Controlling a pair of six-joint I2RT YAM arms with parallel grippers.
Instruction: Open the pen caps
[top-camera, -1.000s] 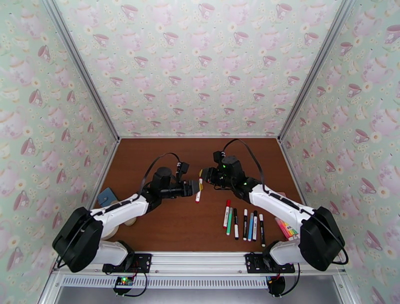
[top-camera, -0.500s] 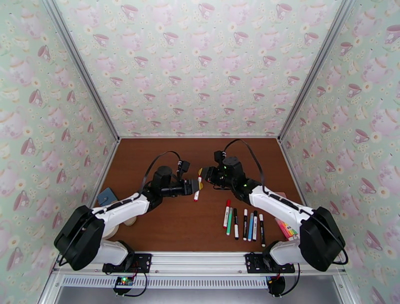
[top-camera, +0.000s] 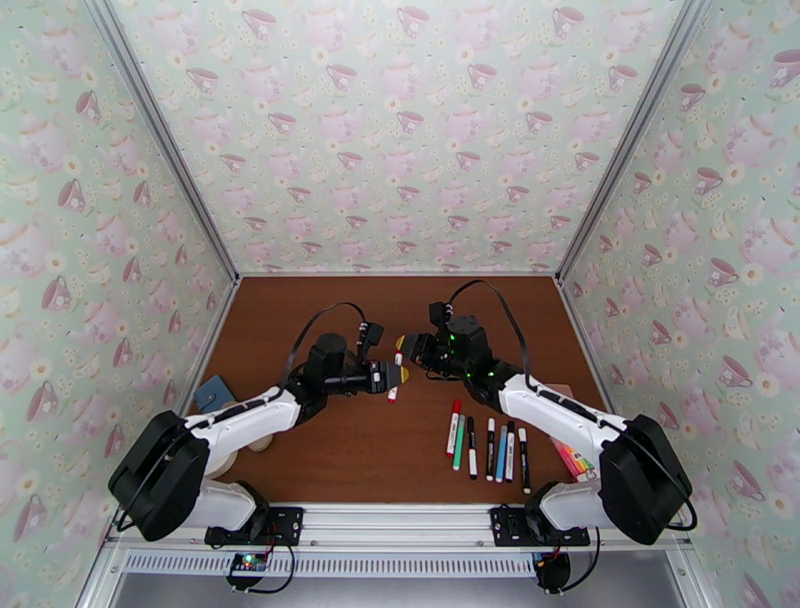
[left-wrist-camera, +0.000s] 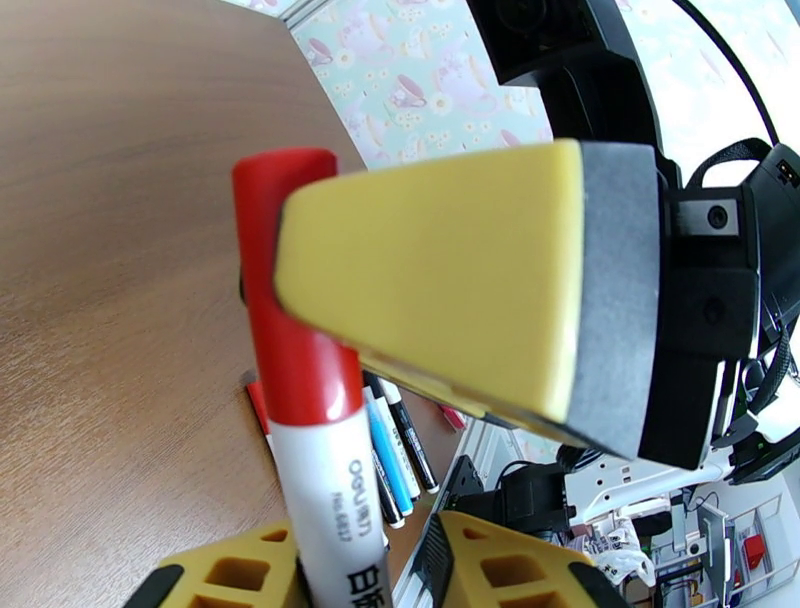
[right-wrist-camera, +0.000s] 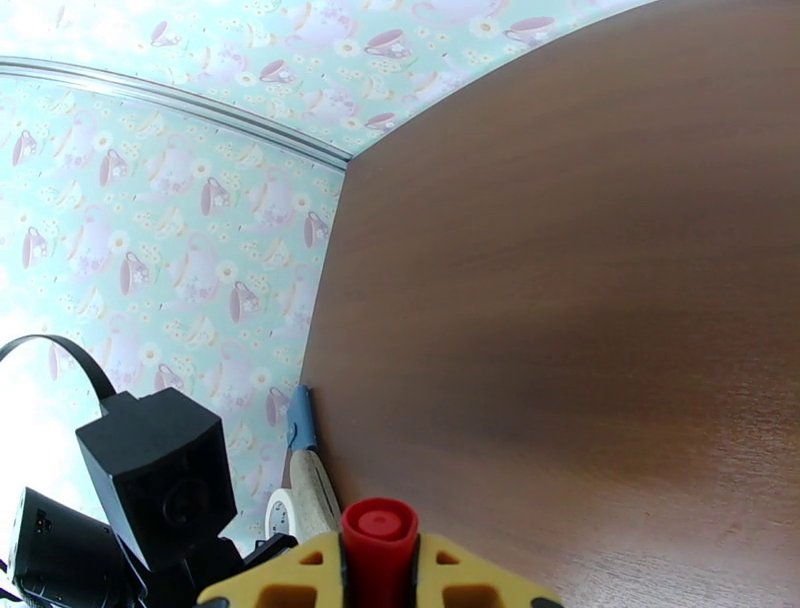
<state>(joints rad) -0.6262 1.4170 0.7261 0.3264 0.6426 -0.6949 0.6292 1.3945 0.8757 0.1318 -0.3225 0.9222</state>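
Above the middle of the table (top-camera: 300, 440), the left claw (left-wrist-camera: 350, 565) is clamped on the white barrel of a pen (left-wrist-camera: 325, 480), held off the surface. The right claw (right-wrist-camera: 379, 575) is clamped on its red cap (left-wrist-camera: 290, 300). The cap looks seated on the barrel, so the pull seems not yet made. Near the right arm a row of pens (top-camera: 490, 445) lies on the table, apparently capped, though small. Judging by this, no cap is off and every pen remains.
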